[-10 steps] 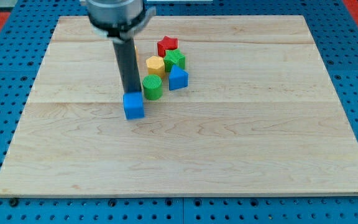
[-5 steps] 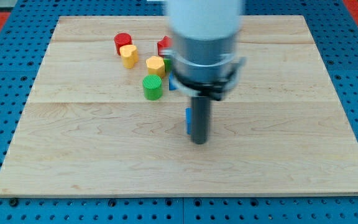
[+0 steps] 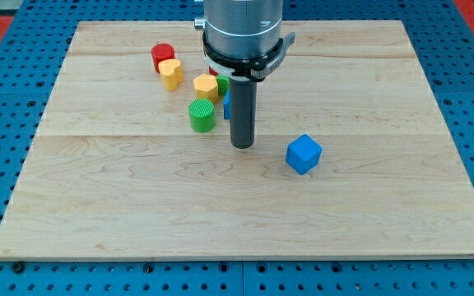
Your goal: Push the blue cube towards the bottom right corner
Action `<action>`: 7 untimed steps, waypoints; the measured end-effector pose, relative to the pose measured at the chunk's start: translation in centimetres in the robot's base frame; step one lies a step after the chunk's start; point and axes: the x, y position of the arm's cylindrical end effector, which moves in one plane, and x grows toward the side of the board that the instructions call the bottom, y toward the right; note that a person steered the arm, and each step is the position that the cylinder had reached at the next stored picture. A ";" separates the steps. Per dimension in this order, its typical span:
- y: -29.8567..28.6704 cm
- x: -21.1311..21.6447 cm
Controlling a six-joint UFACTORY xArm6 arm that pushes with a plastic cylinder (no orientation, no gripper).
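Note:
The blue cube lies on the wooden board, a little right of the centre and turned at an angle. My tip rests on the board to the view's left of the cube, about a cube's width away and not touching it. The rod rises from the tip to the arm's grey end at the view's top.
A cluster of blocks lies up-left of my tip: a green cylinder, a yellow block, a yellow block, a red cylinder. A green block and another blue block are partly hidden behind the rod.
The blue cube has slid from left of centre to the right and slightly down. My tip swept right with it, then drew back up-left, leaving the cube free.

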 end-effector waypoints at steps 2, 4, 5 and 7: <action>7.7 4.5; 8.7 -0.1; 11.1 1.2; 14.4 5.7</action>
